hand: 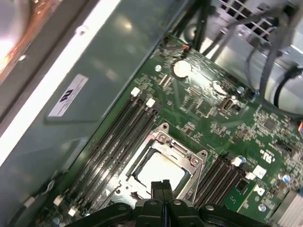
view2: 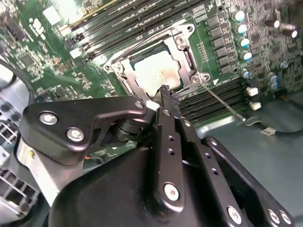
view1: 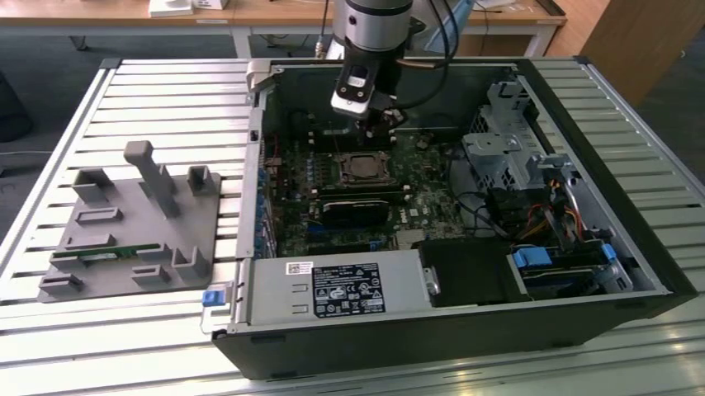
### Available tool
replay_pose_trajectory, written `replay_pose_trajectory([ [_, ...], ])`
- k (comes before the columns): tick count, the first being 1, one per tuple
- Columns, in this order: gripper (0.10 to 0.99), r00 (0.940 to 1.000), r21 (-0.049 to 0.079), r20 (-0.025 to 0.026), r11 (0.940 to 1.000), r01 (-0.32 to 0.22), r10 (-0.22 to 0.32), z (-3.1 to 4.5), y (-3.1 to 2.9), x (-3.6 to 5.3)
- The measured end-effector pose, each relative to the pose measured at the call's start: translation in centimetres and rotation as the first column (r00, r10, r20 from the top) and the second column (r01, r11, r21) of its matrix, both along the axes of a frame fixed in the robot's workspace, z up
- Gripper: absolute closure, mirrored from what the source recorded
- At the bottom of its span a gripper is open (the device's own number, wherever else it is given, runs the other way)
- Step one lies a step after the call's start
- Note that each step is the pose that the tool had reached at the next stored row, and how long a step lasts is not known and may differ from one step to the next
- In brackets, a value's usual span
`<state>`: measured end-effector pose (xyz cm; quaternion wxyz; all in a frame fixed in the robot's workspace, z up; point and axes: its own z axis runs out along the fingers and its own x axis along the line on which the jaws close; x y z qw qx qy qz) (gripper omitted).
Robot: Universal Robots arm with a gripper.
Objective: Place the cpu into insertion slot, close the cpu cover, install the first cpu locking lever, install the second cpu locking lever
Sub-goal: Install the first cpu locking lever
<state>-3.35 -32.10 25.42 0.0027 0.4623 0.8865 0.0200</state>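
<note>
1. We see the claw [view2: 164, 91] with its fingers pressed together, gripping nothing, poised just above one edge of the insertion slot [view1: 343, 169].
2. The cpu [view2: 158, 73] lies flat inside that slot, its pale metal top facing up.
3. The cpu cover [hand: 180, 152] lies down around it, framing the chip.
4. A thin locking lever [view2: 222, 101] angles outward from the slot's corner across the memory slots [view2: 213, 97].
5. The open computer case [view1: 441, 330] rests on the slatted tabletop [view1: 144, 107].

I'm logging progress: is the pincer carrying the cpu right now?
No, in the first wrist view the cpu lies in the insertion slot, and the pincer is shut with nothing between its fingers.
</note>
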Motion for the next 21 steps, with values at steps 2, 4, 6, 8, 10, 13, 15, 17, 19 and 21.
replay_pose_trajectory([
  [2, 0.98, 0.9995, 0.0, 0.0, 0.9995, -0.032, 0.032, 0.0, 0.0, 0.0],
  [4, 0.98, 0.998, 0.0, 0.0001, 0.998, -0.063, 0.063, 0.0, 0.0, 0.0],
  [6, 0.98, 0.996, 0.0, 0.0001, 0.996, -0.09, 0.09, 0.0, 0.0, 0.0],
  [8, 0.98, 0.9934, 0.0, 0.0, 0.9934, -0.115, 0.115, 0.0, 0.0, 0.0],
  [10, 0.98, 0.9899, 0.0, 0.0, 0.9899, -0.142, 0.142, 0.0, 0.0, 0.0],
  [13, 0.98, 0.9835, 0.0, 0.0001, 0.9835, -0.181, 0.181, 0.0, 0.0, 0.0],
  [15, 0.98, 0.9787, 0.0, 0.0, 0.9787, -0.205, 0.205, 0.0, -0.01, 0.0],
  [17, 0.98, 0.9733, 0.0, 0.0, 0.9733, -0.23, 0.23, 0.0, -0.01, 0.0],
  [19, 0.98, 0.9676, 0.0, 0.0001, 0.9676, -0.253, 0.253, 0.0, -0.01, 0.0],
  [21, 0.98, 0.9601, 0.0, 0.0, 0.9601, -0.28, 0.28, 0.0, -0.01, 0.0],
])
